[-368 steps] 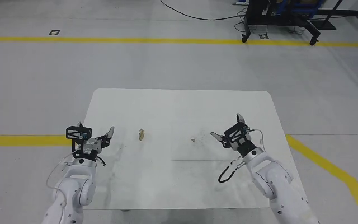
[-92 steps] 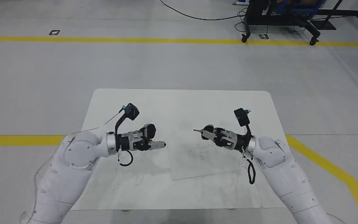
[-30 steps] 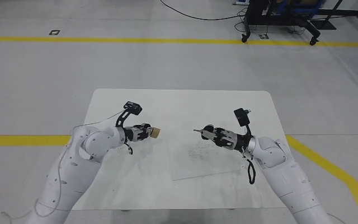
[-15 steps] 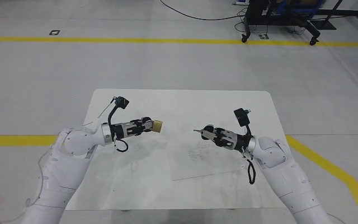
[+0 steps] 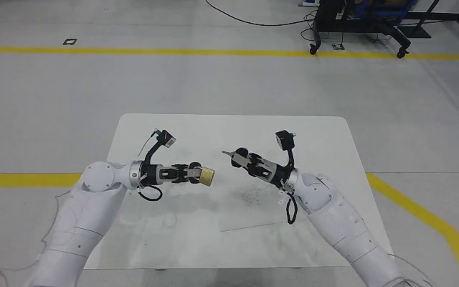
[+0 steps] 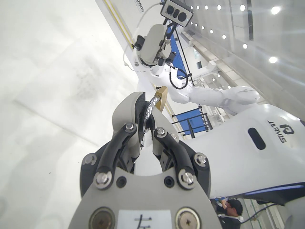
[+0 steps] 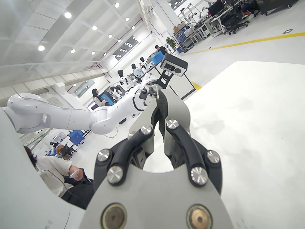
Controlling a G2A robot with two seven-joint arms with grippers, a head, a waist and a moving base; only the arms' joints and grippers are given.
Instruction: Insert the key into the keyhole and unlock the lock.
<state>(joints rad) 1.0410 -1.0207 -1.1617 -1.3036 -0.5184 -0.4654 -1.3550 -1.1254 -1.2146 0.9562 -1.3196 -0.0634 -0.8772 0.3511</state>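
Observation:
In the top view a small brass padlock (image 5: 206, 174) hangs above the middle of the white table (image 5: 315, 136), with my left gripper (image 5: 193, 173) shut on its silver shackle. The left wrist view shows the shackle (image 6: 149, 108) pinched between the pads and the brass body (image 6: 161, 98) sticking out past the fingertips. My right gripper (image 5: 239, 157) hovers just right of the lock, shut on a thin silver key (image 5: 227, 153) whose tip points toward the lock. A small gap separates key and lock. In the right wrist view the gripper (image 7: 159, 101) is shut and the key is hidden between its pads.
A grey scuffed patch (image 5: 251, 195) marks the table below the right gripper. The table's edges lie well away from both grippers. A black wheeled cart (image 5: 358, 21) stands far back on the floor.
The right gripper has swung left toward the table's middle with the key, closing most of the gap to the lock. The left gripper has shifted the lock slightly nearer and rightward.

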